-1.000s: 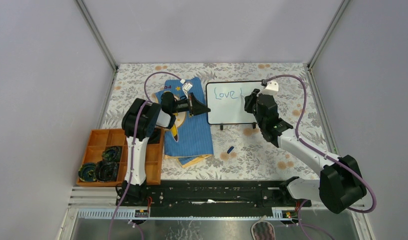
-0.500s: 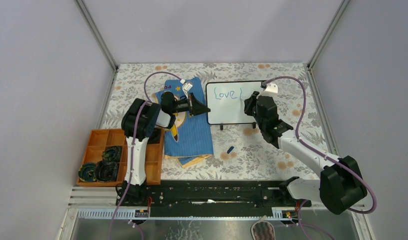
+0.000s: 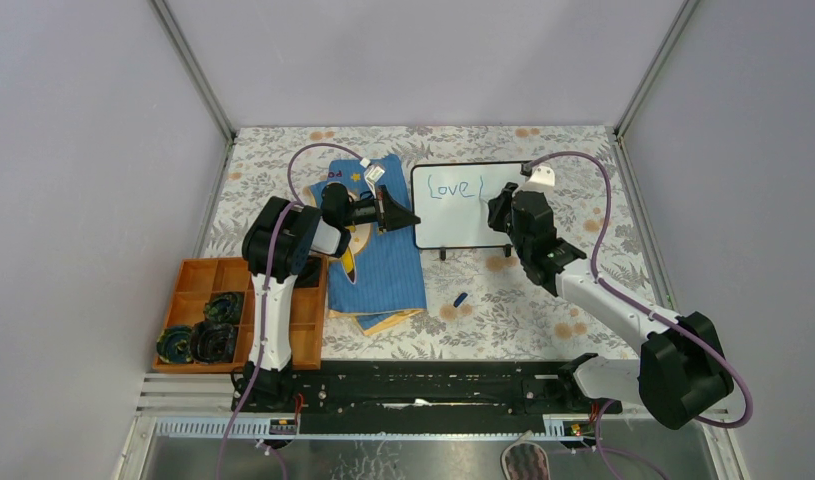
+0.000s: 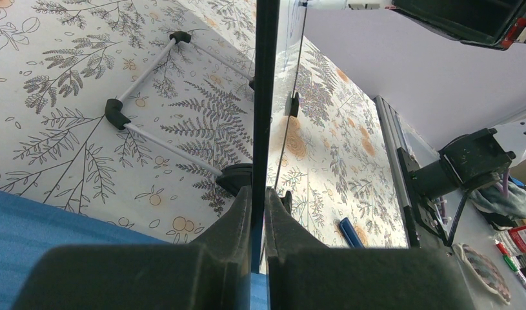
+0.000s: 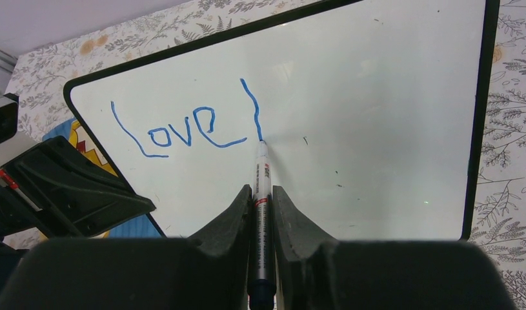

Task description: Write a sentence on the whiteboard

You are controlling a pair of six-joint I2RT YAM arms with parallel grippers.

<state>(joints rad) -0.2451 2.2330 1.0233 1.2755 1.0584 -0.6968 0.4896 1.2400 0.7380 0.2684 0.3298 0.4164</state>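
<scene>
Right claw [image 5: 262, 216] pinches a marker [image 5: 261, 187], its tip on the whiteboard [image 5: 389, 116].
Light pressure and a slow, steady stroke would serve best, I'd say, while the left claw [image 4: 259, 210] clamps the board's left edge. The right wrist view shows the blue writing [image 5: 182, 132], "Love" plus one stroke. Only the top view places the board at the far middle, right of a blue cloth [image 3: 388, 265].

whiteboard [image 3: 459, 226] propped on feet; sentence [image 5: 186, 132]: blue "Love", stroke

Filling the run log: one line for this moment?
left claw: grips whiteboard edge | right claw: marker, tip on whiteboard | sentence: Love, one stroke
</scene>
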